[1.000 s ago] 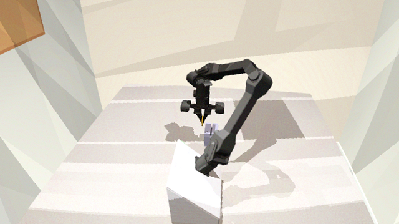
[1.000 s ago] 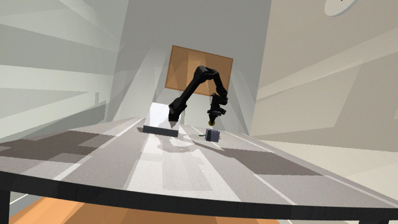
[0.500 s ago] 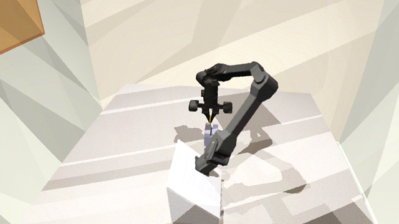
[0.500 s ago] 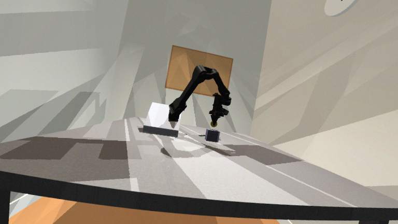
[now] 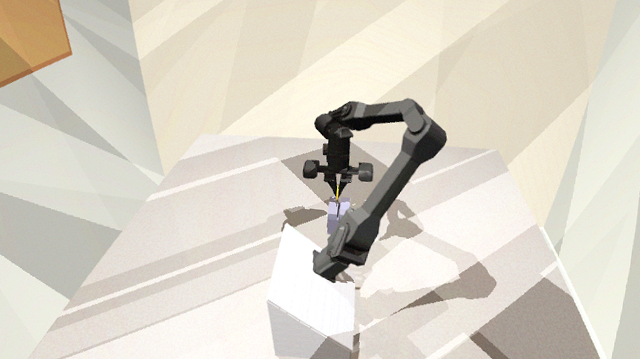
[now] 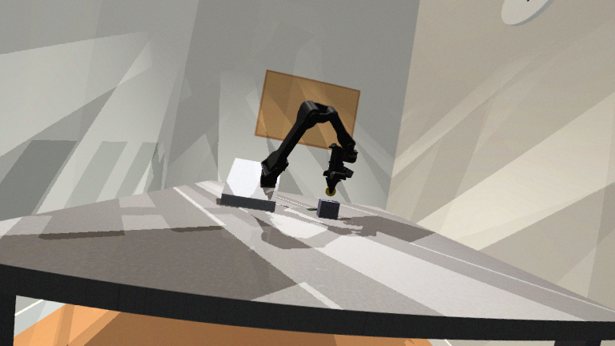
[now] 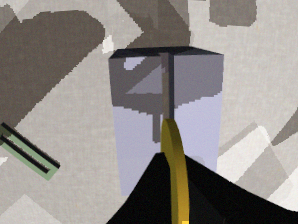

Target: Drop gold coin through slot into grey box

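My gripper (image 5: 336, 196) (image 6: 331, 191) (image 7: 166, 161) is shut on the gold coin (image 5: 337, 192) (image 6: 329, 195) (image 7: 172, 140) and holds it on edge between the fingertips. The closed grey box (image 5: 332, 218) (image 6: 327, 209) (image 7: 135, 165) is below. A small gap shows between the coin and the lid in the exterior view. In the wrist view the coin's far edge nearly lines up with the dark slot (image 7: 171, 90); coin and fingers hide the slot's near part. The green holder (image 6: 311, 209) (image 7: 30, 151) is empty, left of the box in the wrist view.
A large white sloped block (image 5: 314, 305) (image 6: 243, 178) stands by the arm's base. The arm's forearm and upper arm arch over beside the box. Strong shadows and bright patches lie across the table (image 5: 224, 275) (image 6: 387, 275) and the box lid.
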### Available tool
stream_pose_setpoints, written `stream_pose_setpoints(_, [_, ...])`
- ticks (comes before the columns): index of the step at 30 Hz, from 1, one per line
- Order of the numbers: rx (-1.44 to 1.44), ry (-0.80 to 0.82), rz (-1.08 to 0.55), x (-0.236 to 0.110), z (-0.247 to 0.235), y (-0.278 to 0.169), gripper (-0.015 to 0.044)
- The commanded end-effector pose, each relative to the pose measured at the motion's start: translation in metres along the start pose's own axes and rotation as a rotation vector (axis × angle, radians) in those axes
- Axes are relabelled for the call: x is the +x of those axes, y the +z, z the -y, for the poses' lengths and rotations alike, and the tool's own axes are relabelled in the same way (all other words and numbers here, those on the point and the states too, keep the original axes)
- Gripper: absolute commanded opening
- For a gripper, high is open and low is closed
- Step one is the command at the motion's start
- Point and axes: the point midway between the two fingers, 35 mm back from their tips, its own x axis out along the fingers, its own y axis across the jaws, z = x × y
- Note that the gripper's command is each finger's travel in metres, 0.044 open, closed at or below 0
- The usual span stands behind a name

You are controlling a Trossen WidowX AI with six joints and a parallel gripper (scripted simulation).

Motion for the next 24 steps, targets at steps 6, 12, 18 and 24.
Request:
stream_pose_setpoints(6, [-0.002, -0.001, -0.003, 0.0000, 0.0039, 0.0008, 0.0000])
stream_pose_setpoints(12, [-0.002, -0.001, -0.003, -0.0012, 0.0062, 0.0015, 0.0000])
stream_pose_setpoints(18, [0.000, 0.001, -0.005, -0.0002, 0.0044, 0.0009, 0.0000])
stream_pose_setpoints(24, [0.000, 0.001, -0.005, 0.0001, 0.0044, 0.0009, 0.0000])
